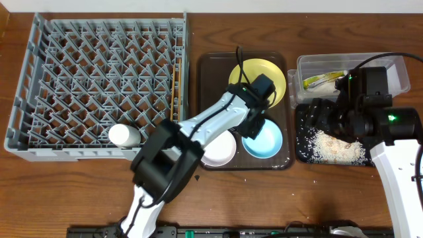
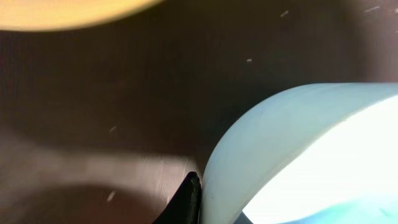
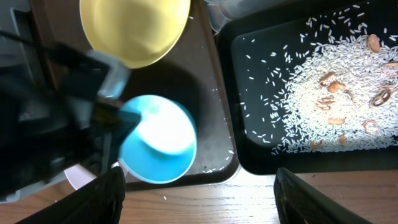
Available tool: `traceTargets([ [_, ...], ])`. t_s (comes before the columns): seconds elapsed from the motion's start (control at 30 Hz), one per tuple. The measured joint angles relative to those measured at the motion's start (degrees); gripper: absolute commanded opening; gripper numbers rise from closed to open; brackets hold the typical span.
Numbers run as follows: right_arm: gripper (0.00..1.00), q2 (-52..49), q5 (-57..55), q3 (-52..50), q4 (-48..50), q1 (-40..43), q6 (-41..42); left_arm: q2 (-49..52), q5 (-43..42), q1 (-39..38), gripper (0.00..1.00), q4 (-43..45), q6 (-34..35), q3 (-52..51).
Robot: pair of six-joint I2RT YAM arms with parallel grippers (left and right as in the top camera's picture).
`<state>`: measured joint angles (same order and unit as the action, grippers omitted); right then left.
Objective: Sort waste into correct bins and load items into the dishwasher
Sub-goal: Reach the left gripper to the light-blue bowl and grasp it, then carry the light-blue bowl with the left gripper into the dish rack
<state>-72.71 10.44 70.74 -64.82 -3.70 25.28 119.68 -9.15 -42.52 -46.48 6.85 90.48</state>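
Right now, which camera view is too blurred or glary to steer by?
Left wrist: too close, the blue bowl blurred and blown out white, the yellow plate a smear. Right wrist: sharp, though the rice in the black tray glares bright. Overhead: evenly lit, clear.

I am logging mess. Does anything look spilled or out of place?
Yes: a few rice grains lie on the brown serving tray beside the light blue bowl, outside the black tray that holds the rest.
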Motion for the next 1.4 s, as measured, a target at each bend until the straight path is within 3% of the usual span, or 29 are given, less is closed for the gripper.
traceTargets([
  [0.17,0.75,0.0,0.0,-0.04,0.0,0.0,0.0,-11.65,10.45,0.96,0.08,-5.33,0.94,0.57],
  [0.37,0.75,0.0,0.0,-0.04,0.2,0.0,0.0,-22.49,38.32,5.2,0.08,-14.23,1.09,2.32],
  [0.57,0.77,0.0,0.0,-0.04,0.37,0.0,0.02,-22.45,60.63,13.55,0.07,-20.17,1.05,2.34],
  [0.77,0.77,0.0,0.0,-0.04,0.37,0.0,0.02,-22.34,67.84,21.84,0.08,-20.22,2.43,1.18],
  [0.97,0.78,0.0,0.0,-0.04,0.68,0.0,0.02,-21.05,70.58,26.82,0.07,-14.05,3.23,-2.56],
  [1.4,0.78,0.0,0.0,-0.04,0.87,0.0,0.02,-13.09,78.18,26.64,0.08,-8.76,7.02,-10.62],
])
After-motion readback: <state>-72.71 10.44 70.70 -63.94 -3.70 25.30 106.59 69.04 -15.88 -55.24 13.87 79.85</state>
